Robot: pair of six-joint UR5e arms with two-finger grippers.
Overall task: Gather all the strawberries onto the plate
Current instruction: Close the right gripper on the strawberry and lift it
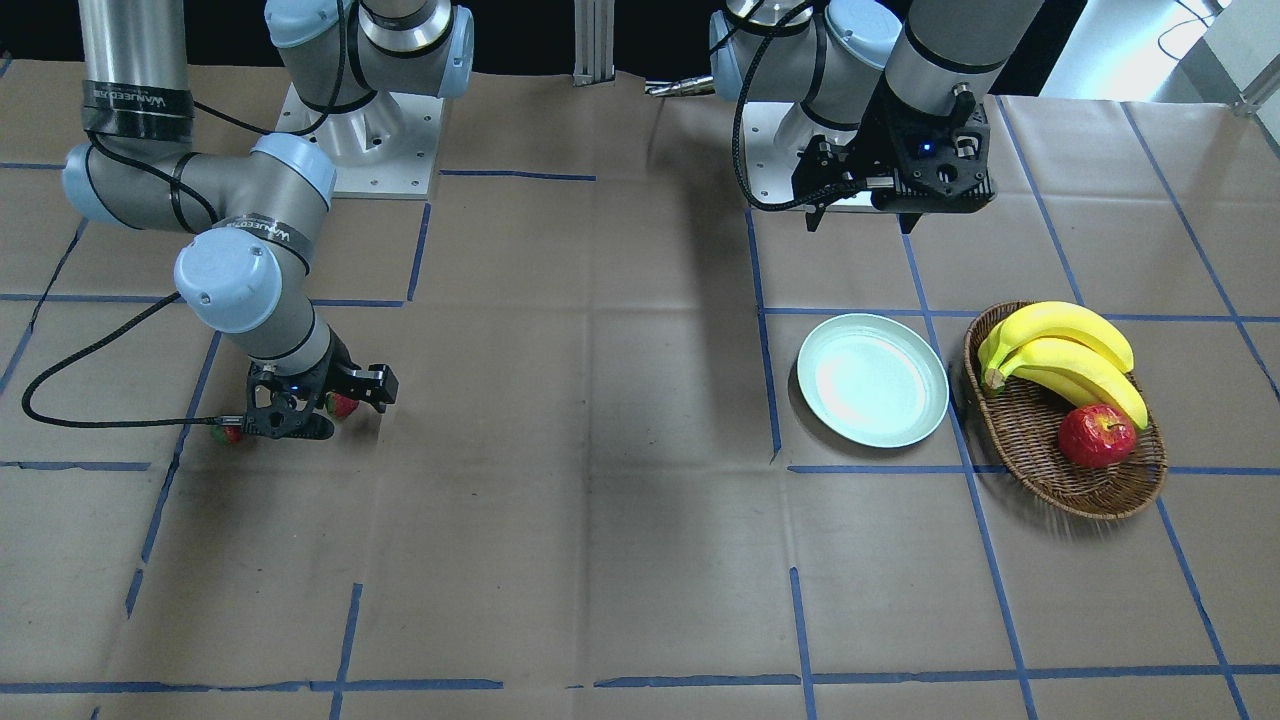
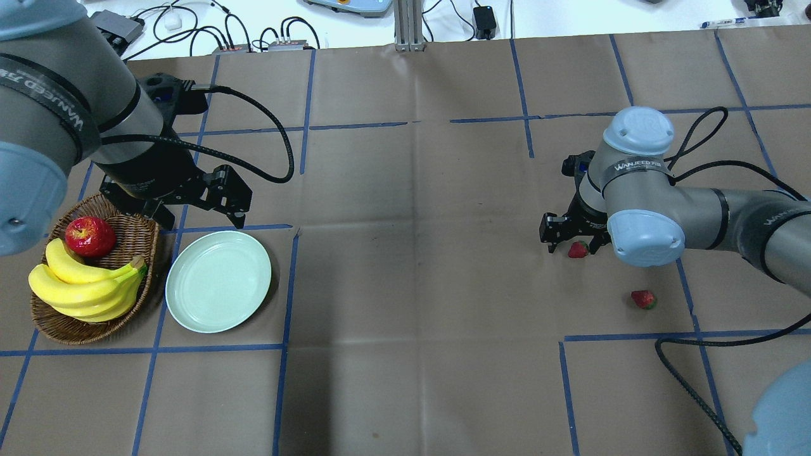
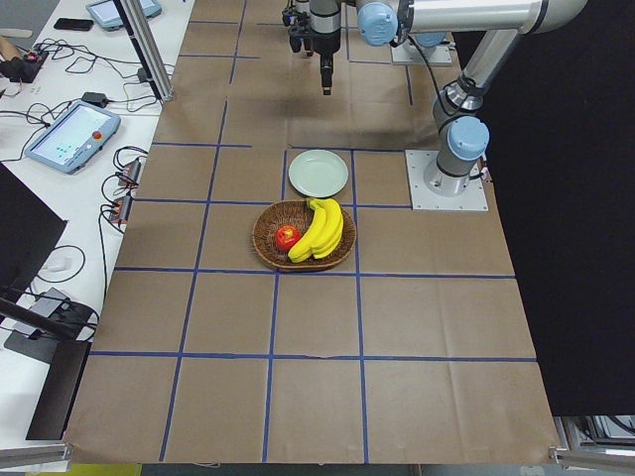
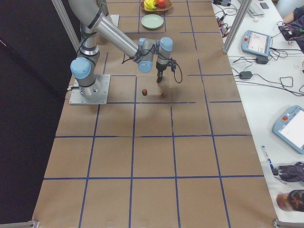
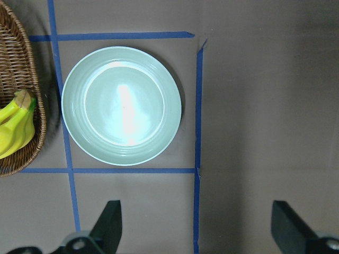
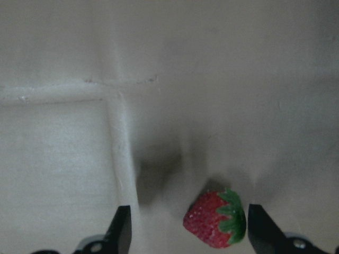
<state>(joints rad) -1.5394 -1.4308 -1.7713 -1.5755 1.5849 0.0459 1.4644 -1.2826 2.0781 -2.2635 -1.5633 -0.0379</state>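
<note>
One strawberry (image 2: 577,249) lies on the brown paper between the spread fingers of my right gripper (image 2: 573,244). In the right wrist view this strawberry (image 6: 216,219) sits closer to one fingertip (image 6: 262,227), and neither fingertip touches it. A second strawberry (image 2: 643,299) lies loose a little nearer the robot, hidden in the front view behind the arm. The pale mint-green plate (image 2: 218,280) is far off on the left side, with nothing on it. My left gripper (image 2: 203,220) hangs open above the plate's (image 5: 122,106) far edge, holding nothing.
A brown wicker basket (image 2: 134,235) stands right beside the plate and holds yellow bananas (image 2: 82,288) and a red apple (image 2: 90,235). Blue tape lines cross the paper-covered table. The right arm's black cable (image 2: 690,380) trails over the table near the loose strawberry.
</note>
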